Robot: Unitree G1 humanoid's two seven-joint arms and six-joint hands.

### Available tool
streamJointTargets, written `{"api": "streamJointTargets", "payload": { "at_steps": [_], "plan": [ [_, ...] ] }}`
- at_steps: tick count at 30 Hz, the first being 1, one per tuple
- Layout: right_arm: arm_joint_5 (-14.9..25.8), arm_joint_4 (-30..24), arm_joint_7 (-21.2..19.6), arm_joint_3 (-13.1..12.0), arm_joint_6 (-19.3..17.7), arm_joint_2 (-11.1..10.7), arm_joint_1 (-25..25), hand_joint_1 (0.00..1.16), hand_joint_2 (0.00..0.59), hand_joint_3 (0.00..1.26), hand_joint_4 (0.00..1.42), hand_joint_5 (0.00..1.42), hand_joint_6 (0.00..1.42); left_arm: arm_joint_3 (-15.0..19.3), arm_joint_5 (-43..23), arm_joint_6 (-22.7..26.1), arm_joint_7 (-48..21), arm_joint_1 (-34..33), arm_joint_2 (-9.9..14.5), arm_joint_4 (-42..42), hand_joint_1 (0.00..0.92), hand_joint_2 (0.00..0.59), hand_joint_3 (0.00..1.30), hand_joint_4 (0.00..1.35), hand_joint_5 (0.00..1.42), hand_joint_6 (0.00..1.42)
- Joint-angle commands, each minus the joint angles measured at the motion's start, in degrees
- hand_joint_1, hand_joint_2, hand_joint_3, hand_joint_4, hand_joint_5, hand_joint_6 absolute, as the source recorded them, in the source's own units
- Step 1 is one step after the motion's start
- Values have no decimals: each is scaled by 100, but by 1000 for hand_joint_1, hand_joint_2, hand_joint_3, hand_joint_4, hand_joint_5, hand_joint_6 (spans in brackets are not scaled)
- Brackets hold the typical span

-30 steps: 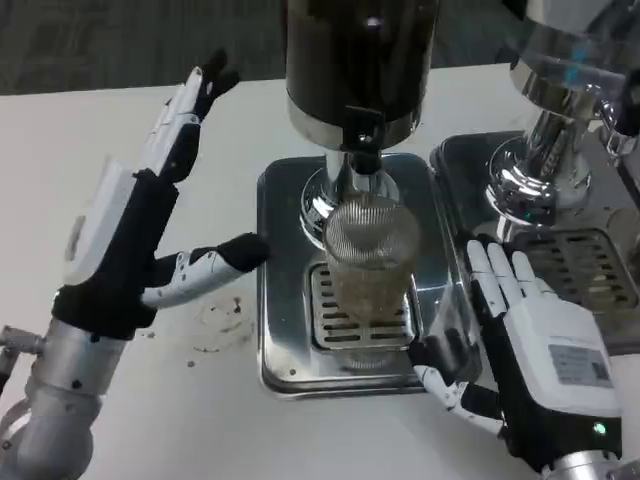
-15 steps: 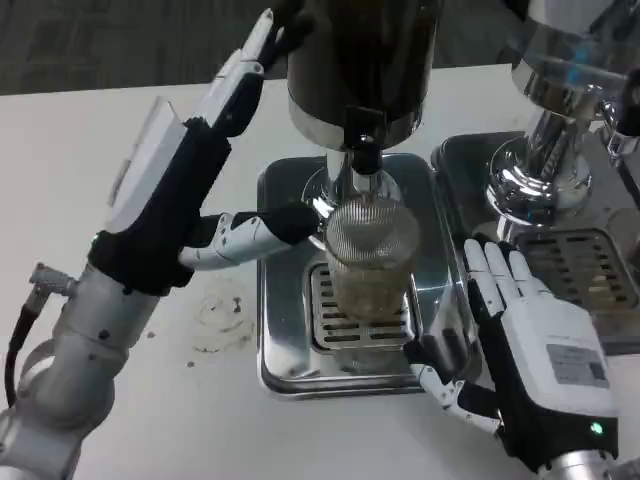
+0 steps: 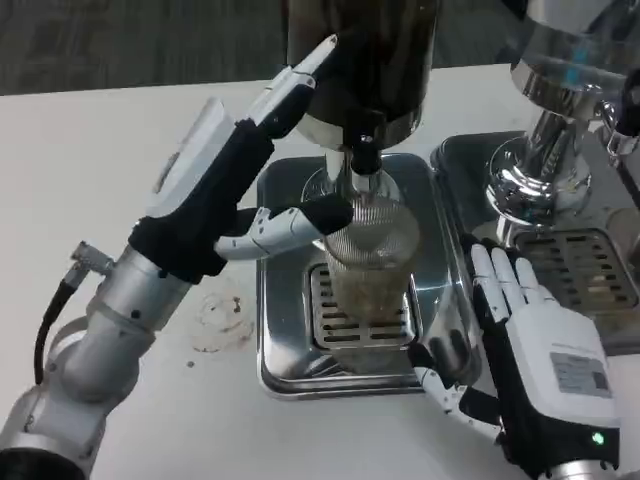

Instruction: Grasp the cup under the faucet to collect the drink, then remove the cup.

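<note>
A clear ribbed cup [image 3: 370,270] with pale drink in its lower part stands on the grate of the steel drip tray [image 3: 285,350], right under the faucet [image 3: 362,160] of the dark dispenser [image 3: 360,60]. My left hand [image 3: 235,185] reaches in from the left with fingers spread; its thumb tip lies at the cup's upper left side, and its longer fingers stretch up against the dispenser body. My right hand [image 3: 535,350] is held open at the tray's right edge, a short way right of the cup, holding nothing.
A second chrome dispenser [image 3: 560,110] with its own drip tray [image 3: 590,270] stands at the right, close behind my right hand. Faint stains [image 3: 220,315] mark the white table left of the tray.
My left arm has swung right and forward from the open table until its thumb reaches the cup and its fingers the dispenser. The right hand and the cup have stayed put.
</note>
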Motion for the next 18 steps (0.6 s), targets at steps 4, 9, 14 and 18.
{"api": "streamJointTargets", "payload": {
  "at_steps": [4,9,14,18],
  "plan": [
    [-34,-82,-113,-53,63,40,84,478,326,0,0,0,115,-97,231,-177,-82,-130,-57,150,0,103,142,67,180,90],
    [-33,-101,-100,-54,65,38,94,478,326,0,0,0,115,-124,146,-238,-184,25,-60,12,0,108,155,89,229,126],
    [-2,-68,-69,-55,40,19,56,478,329,0,0,0,115,-108,93,-263,-246,247,-49,-233,0,115,162,101,257,150],
    [19,-18,-36,-50,8,-1,-24,479,331,0,0,0,116,-75,144,-242,-234,472,-8,-460,0,120,165,102,296,175]
  ]
}}
